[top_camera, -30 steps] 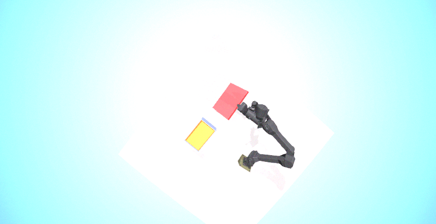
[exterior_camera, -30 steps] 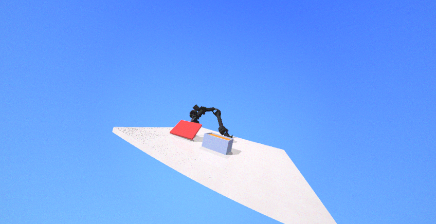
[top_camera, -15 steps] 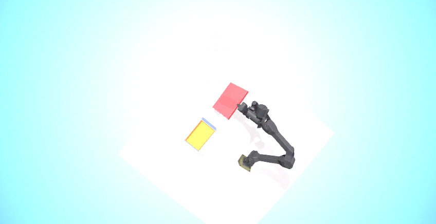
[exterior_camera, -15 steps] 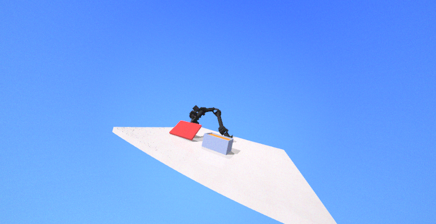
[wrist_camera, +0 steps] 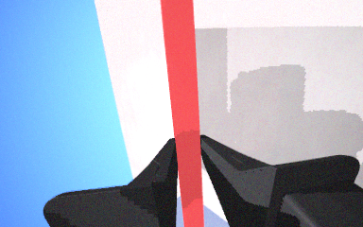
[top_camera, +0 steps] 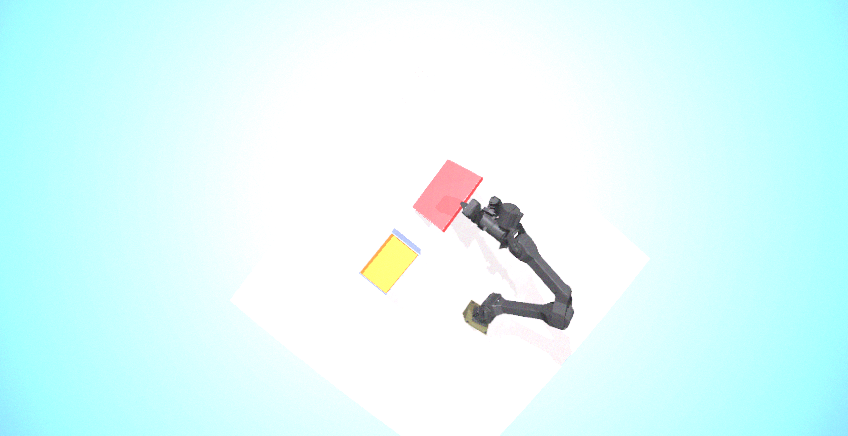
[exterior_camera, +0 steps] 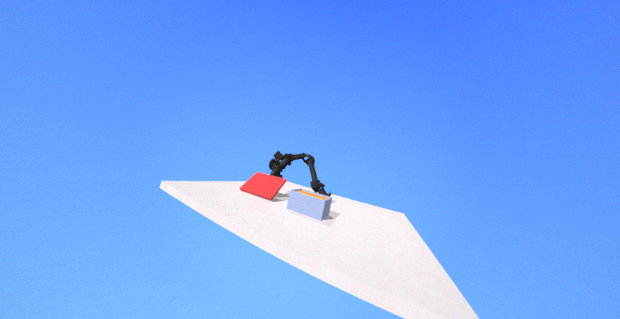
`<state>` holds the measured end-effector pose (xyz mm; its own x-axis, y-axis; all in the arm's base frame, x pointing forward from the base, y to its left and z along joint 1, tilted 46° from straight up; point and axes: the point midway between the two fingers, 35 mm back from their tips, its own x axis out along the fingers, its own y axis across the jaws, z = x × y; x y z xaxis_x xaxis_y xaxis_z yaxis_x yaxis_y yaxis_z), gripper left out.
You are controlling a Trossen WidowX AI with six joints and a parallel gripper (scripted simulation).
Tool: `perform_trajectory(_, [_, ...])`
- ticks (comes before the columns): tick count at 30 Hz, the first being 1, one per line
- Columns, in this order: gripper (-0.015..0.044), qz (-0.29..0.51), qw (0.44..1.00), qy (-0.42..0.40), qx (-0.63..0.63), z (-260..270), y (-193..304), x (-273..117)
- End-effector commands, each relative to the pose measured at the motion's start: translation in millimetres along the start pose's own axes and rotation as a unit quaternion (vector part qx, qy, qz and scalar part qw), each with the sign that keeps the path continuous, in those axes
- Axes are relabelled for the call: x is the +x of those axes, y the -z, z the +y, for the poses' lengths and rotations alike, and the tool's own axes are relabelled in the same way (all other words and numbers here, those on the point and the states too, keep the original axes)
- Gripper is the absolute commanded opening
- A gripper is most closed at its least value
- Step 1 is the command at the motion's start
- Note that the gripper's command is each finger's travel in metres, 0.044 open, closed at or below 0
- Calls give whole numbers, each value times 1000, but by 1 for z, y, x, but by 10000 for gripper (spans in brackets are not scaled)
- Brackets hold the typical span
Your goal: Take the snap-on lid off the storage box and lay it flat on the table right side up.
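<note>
The red lid [top_camera: 446,184] [exterior_camera: 262,186] [wrist_camera: 181,71] is off the box and tilted, with its broad face toward the exterior camera. Its lower edge is close to the table top; I cannot tell if it touches. My gripper [top_camera: 463,205] [wrist_camera: 186,142] is shut on one edge of the lid, with a black finger on each side of it in the wrist view. In the exterior view the fingertips are hidden behind the lid. The storage box [top_camera: 389,264] [exterior_camera: 304,205] stands upright and open, pale blue outside with a yellow-orange inside, apart from the lid.
The white table [exterior_camera: 369,250] carries everything; its edge shows in the wrist view. The arm's base [top_camera: 476,327] stands beyond the box, and the arm bends out around to the lid. A pale blue patch, likely the box, shows at the wrist view's bottom edge.
</note>
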<state>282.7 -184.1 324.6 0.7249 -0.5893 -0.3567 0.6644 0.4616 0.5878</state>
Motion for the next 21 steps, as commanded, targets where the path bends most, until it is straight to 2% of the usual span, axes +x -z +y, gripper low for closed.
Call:
perform_trajectory(1, [0,-1,1000,7,3,-7,0,4])
perform_trajectory(21, [0,-2,1000,7,2,-19,0,13])
